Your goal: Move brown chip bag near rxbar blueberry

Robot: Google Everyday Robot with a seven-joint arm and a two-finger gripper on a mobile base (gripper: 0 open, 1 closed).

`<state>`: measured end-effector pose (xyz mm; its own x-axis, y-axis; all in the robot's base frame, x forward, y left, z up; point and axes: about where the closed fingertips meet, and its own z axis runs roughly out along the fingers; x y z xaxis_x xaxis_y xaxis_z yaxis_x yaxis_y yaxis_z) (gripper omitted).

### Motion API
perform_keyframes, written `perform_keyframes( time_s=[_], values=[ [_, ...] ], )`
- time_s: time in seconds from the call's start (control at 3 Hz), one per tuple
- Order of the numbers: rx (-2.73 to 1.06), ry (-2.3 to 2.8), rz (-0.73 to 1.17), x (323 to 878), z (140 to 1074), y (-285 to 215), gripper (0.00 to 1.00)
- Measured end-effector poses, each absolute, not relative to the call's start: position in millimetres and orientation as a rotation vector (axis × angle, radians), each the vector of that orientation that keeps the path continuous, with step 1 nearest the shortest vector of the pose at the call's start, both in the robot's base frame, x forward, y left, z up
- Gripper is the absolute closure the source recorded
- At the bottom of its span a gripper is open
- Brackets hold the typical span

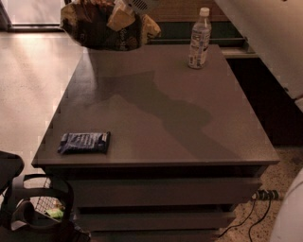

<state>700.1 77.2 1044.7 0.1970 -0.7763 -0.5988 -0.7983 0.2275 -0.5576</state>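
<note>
The brown chip bag (102, 26) hangs in the air above the table's far left corner, held by my gripper (124, 14), which grips it from above at the top edge of the view. The bag is dark brown with pale tan ends. The rxbar blueberry (84, 142) is a flat navy-blue wrapper lying at the table's near left corner, far from the bag. My arm runs along the upper right of the view.
A clear water bottle (199, 39) stands upright at the table's far right. The dark table (161, 113) has a front edge near the bar. A dark bag with handles (33, 208) sits on the floor at lower left. Cables (258, 208) lie at lower right.
</note>
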Motion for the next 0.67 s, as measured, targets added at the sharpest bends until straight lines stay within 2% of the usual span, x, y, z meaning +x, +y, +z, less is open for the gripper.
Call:
perform_keyframes(
  time_s=[0.33, 0.67],
  values=[
    [-1.65, 1.642, 0.05, 649, 1025, 105, 1.0],
    [-1.8, 1.713, 0.135, 623, 1001, 119, 1.0]
  ],
)
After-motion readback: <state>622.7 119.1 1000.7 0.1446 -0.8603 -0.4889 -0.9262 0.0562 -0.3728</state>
